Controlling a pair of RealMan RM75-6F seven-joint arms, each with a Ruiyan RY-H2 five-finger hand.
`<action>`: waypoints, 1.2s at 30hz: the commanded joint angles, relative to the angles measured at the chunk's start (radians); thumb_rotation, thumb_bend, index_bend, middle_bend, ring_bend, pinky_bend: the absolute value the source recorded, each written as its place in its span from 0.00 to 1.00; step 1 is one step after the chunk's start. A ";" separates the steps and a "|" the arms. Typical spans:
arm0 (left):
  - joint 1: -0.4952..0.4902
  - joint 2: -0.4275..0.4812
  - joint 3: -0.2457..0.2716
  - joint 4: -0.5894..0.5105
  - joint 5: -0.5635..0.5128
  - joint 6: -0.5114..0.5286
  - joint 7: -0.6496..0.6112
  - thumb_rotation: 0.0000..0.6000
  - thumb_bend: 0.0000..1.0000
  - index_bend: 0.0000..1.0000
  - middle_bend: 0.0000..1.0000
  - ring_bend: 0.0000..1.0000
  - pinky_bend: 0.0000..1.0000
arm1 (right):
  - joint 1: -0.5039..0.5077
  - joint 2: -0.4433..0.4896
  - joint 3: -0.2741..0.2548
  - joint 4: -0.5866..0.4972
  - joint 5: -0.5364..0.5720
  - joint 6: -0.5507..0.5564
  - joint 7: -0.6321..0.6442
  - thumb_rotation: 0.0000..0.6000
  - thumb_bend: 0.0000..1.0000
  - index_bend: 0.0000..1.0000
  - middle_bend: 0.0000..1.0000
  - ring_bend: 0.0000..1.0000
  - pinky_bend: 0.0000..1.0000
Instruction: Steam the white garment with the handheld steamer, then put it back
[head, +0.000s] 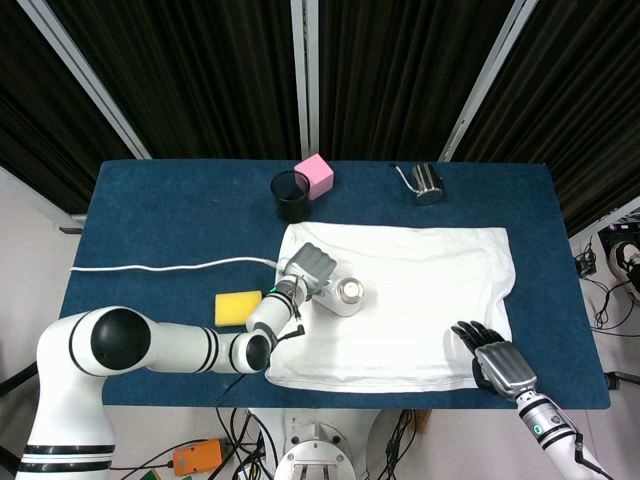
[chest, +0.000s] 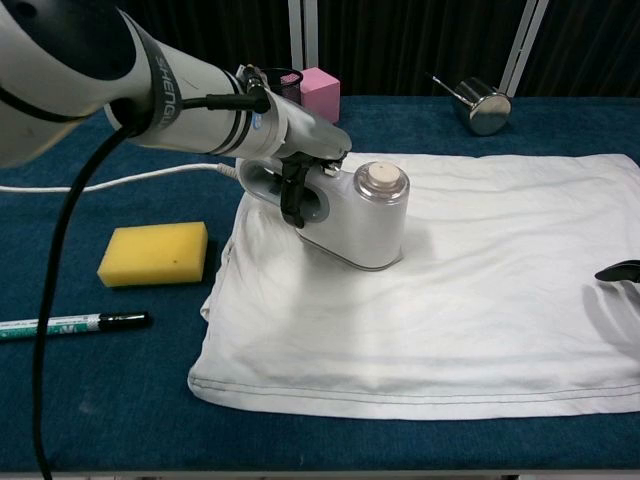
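"SHENG" lettering on left arm (chest: 170, 75) (partly cut off)

White rounded arm segments with black joint bands; right hand (head: 497, 362) silver-backed with black fingers.

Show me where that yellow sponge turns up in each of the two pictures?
Head view: the sponge lies left of centre, on the blue table just off the garment's left edge.
Chest view: the sponge sits at left, above the pen.
Shared landmark: the steamer on the garment, to the sponge's right in both.
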 joint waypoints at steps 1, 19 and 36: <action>0.004 -0.001 0.015 0.032 -0.028 -0.011 -0.014 1.00 0.42 0.85 0.90 0.79 0.59 | 0.001 -0.003 -0.001 0.003 0.004 -0.001 -0.001 1.00 1.00 0.08 0.11 0.08 0.21; 0.165 0.132 -0.007 -0.031 0.097 0.019 -0.222 1.00 0.41 0.85 0.89 0.78 0.59 | 0.010 -0.015 -0.001 0.024 0.015 -0.003 0.010 1.00 1.00 0.08 0.11 0.08 0.21; 0.140 -0.006 0.001 -0.242 0.293 0.167 -0.125 1.00 0.40 0.85 0.89 0.78 0.59 | 0.013 -0.021 -0.004 0.040 0.027 -0.006 0.016 1.00 1.00 0.07 0.11 0.08 0.21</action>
